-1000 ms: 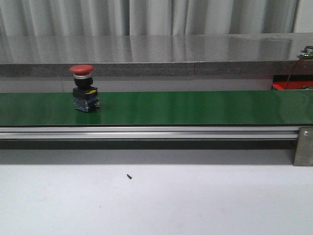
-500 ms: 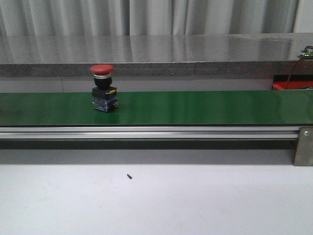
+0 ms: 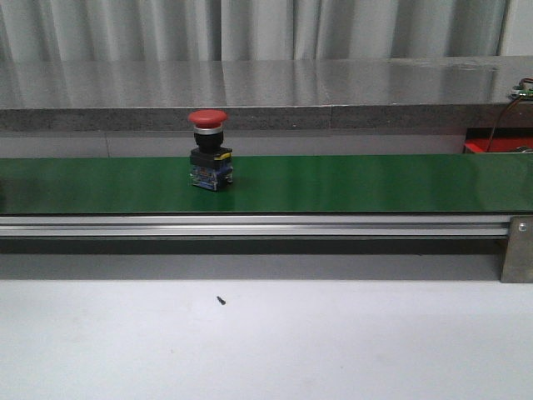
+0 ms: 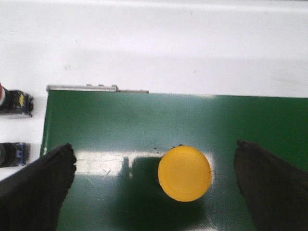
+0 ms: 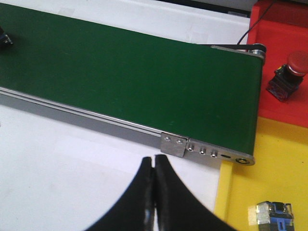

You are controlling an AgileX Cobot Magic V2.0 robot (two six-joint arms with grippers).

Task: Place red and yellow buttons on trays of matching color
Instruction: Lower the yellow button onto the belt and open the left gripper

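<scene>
A red button [image 3: 210,150] stands upright on the green belt [image 3: 350,183], left of centre. In the left wrist view a yellow button [image 4: 185,173] sits on the belt, seen cap-on, between the spread black fingers [image 4: 41,187] of my left gripper [image 4: 154,147], which is open and touches nothing. My right gripper [image 5: 154,161] is shut and empty over the white table, near the belt's end. Past that end lie the red tray [image 5: 281,29], holding a red button [image 5: 288,74], and the yellow tray [image 5: 269,178], holding a button body [image 5: 272,214] on its side.
Two more buttons [image 4: 14,102] [image 4: 12,153] lie on the white table beside the belt's other end. An aluminium rail [image 3: 250,225] runs along the belt's front. A grey ledge [image 3: 266,92] stands behind it. A small dark speck [image 3: 221,300] lies on the table.
The red button has travelled to the right along the belt, staying upright. No gripper shows in the front view at any time.
</scene>
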